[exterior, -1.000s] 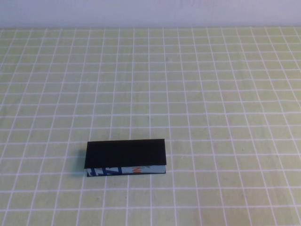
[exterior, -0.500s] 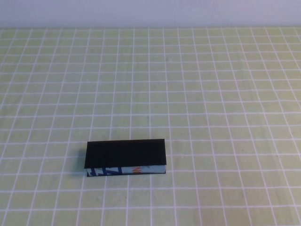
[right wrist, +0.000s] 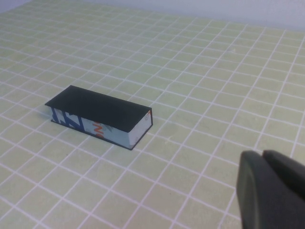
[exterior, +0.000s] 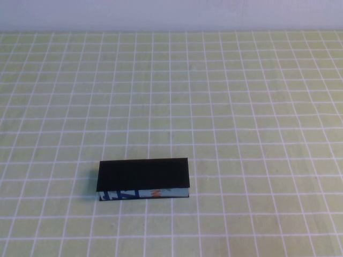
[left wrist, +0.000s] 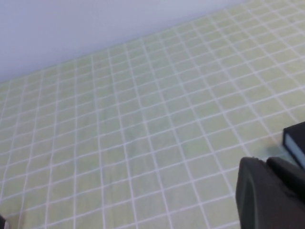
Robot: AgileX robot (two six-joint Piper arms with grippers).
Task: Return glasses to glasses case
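Observation:
The glasses case lies closed on the green checked cloth, left of centre near the front, its pale blue printed side facing the front edge. It also shows in the right wrist view, and one corner shows in the left wrist view. The glasses are not in view. My left gripper is shut and empty, high above the cloth. My right gripper is shut and empty, off to the right of the case. Neither arm shows in the high view.
The green checked tablecloth covers the whole table. A pale wall runs along the far edge.

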